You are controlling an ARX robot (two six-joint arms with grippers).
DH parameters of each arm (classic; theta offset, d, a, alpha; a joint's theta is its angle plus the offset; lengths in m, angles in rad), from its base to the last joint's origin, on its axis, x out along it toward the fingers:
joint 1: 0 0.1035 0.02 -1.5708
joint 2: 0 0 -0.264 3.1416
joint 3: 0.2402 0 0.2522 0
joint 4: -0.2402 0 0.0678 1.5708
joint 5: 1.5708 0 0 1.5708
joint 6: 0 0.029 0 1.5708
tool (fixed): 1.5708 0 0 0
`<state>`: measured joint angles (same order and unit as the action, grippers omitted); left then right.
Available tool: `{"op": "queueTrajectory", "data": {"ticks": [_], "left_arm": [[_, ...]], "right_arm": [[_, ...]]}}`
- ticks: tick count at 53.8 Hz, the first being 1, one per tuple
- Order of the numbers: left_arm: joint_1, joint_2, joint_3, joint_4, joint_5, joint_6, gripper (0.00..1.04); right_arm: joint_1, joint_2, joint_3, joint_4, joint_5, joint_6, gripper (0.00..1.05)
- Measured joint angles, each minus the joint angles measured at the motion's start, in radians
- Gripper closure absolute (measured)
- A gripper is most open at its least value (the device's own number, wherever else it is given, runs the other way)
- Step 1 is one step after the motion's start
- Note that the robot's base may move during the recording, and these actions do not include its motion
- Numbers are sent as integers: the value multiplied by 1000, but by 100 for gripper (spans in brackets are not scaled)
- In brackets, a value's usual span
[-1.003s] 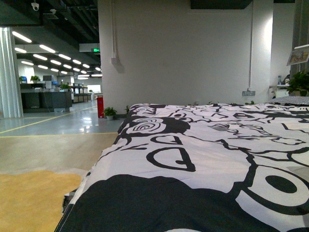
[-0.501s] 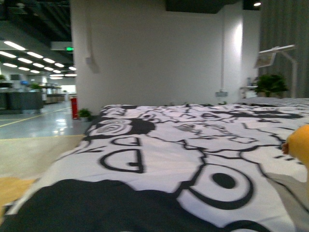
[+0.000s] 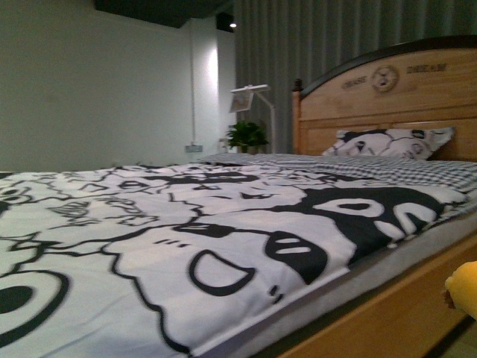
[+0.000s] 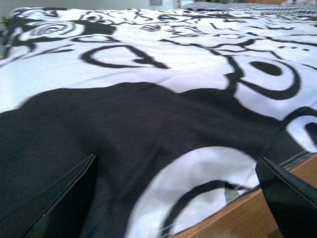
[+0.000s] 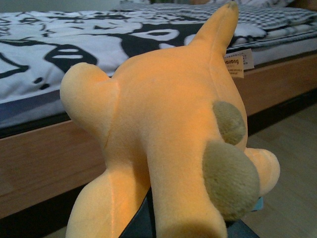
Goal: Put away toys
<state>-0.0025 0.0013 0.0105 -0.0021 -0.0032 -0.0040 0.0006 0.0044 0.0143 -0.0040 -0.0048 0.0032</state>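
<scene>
An orange-yellow plush toy [image 5: 163, 134] fills the right wrist view, with stubby limbs, two brown-grey rounded patches and a white hang tag [image 5: 239, 63]. My right gripper [image 5: 188, 230] is shut on it from below, its dark jaws almost hidden under the plush. In the front view only a yellow edge of the plush toy [image 3: 464, 287] shows at the far right, beside the bed. My left gripper [image 4: 181, 198] is open, its two dark fingertips [image 4: 285, 196] spread wide above the bedspread with nothing between them.
A bed with a black-and-white cartoon bedspread [image 3: 149, 239] takes up most of the front view, with a wooden side rail [image 3: 373, 328], a wooden headboard [image 3: 387, 97] and a patterned pillow [image 3: 387, 142]. A potted plant [image 3: 247, 136] and lamp stand by the far wall. Pale floor [image 5: 292, 163] lies beside the bed.
The front view has swung right: the office hall has left, the headboard and pillow have come in. The plush toy's yellow edge sits lower at the right.
</scene>
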Motion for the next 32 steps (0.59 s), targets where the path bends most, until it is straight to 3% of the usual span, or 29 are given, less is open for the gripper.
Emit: {"op": "queueTrajectory", "data": {"ticks": [32], "left_arm": [[0,0,0,0,3,0,6]], "right_arm": [[0,1,0,0,6,0,98]]}}
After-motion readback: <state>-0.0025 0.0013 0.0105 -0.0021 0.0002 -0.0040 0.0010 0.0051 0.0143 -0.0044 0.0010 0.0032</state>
